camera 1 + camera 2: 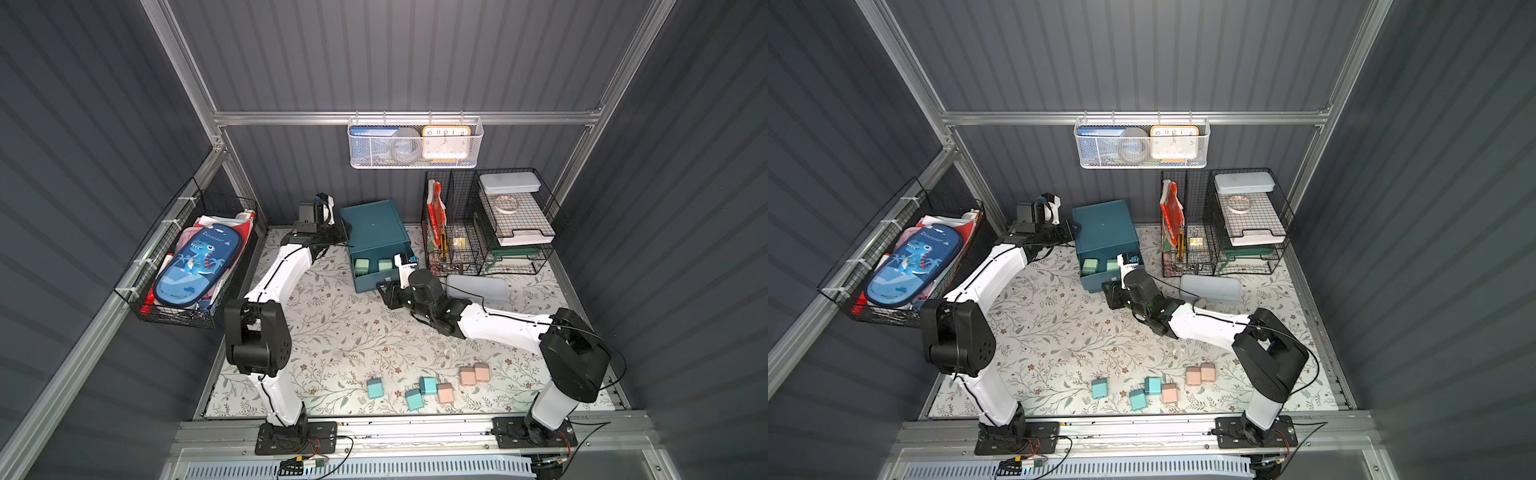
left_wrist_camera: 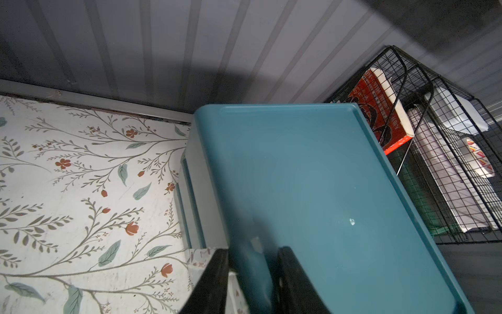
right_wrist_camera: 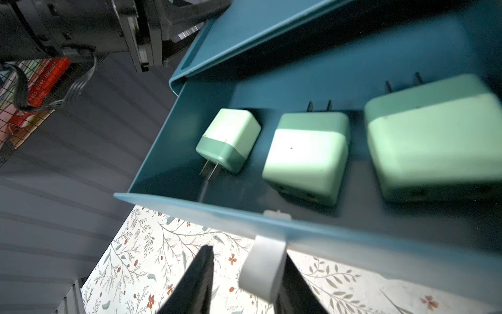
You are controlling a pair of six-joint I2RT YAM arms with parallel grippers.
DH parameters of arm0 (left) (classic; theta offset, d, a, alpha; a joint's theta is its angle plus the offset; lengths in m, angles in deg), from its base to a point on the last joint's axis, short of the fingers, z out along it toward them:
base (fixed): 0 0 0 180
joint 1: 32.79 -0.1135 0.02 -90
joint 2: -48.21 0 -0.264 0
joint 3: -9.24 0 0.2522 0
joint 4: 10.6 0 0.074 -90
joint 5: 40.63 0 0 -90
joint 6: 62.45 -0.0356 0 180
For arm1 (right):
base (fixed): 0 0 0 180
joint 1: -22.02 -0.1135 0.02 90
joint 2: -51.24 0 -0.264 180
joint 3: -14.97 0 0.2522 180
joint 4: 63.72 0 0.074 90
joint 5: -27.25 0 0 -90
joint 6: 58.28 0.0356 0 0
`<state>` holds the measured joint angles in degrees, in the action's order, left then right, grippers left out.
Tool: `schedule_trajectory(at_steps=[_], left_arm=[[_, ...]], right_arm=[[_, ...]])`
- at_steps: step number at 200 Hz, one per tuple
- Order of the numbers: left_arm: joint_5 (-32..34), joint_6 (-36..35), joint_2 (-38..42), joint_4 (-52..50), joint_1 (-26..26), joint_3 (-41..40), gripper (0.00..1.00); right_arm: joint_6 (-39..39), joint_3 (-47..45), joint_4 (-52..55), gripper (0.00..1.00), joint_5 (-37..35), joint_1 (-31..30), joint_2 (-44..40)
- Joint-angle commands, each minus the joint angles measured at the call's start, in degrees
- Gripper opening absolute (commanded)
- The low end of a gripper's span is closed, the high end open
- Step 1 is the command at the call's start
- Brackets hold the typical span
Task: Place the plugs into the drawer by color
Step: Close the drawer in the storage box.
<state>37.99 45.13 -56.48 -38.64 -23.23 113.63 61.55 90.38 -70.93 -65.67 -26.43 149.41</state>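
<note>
The drawer (image 1: 374,224) is a dark teal cabinet at the back of the table, with one drawer pulled out. Three mint green plugs (image 3: 228,140) (image 3: 307,155) (image 3: 434,141) lie inside it. My right gripper (image 3: 246,250) is open at the drawer front, and the white pull tab (image 3: 264,267) sits between its fingers, against one of them. My left gripper (image 2: 254,248) is partly open at the cabinet's left side edge. Three blue-teal plugs (image 1: 375,389) (image 1: 413,400) (image 1: 428,385) and three pink plugs (image 1: 445,392) (image 1: 467,375) (image 1: 482,372) lie near the front edge.
A flat pale grey-blue case (image 1: 478,289) lies right of the drawer, behind my right arm. A black wire rack (image 1: 486,224) stands at the back right. A wire basket with a dinosaur pencil case (image 1: 195,266) hangs on the left wall, and a white mesh basket (image 1: 413,143) on the back wall.
</note>
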Motion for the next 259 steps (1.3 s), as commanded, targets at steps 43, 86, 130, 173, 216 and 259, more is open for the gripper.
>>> schedule_trajectory(at_steps=[43,86,130,173,216,259], left_arm=[[-2.06,-1.01,-2.61,-3.91,0.63,-2.90,0.32],[-2.32,-0.92,-2.58,-3.91,0.98,-2.91,0.32],[-2.21,-0.93,-2.19,-4.08,1.68,-3.35,0.32],[-2.23,-1.37,-2.43,-4.30,2.13,-3.61,0.32],[-2.32,-1.67,-2.65,-5.23,2.14,-3.45,0.31],[-2.94,-1.50,-3.07,-5.05,2.14,-3.53,0.31]], right_arm=[[1.05,4.45,-2.76,0.39,-1.75,0.46,2.34],[0.50,7.14,-3.81,0.39,-2.43,0.63,4.07],[-0.15,11.51,-4.21,0.39,-2.28,0.72,8.64],[-1.97,15.58,-6.79,0.39,-3.30,2.55,13.69],[-2.58,19.64,-8.03,0.40,-3.24,3.53,17.25],[4.32,12.69,-9.51,0.40,0.21,4.32,11.57]])
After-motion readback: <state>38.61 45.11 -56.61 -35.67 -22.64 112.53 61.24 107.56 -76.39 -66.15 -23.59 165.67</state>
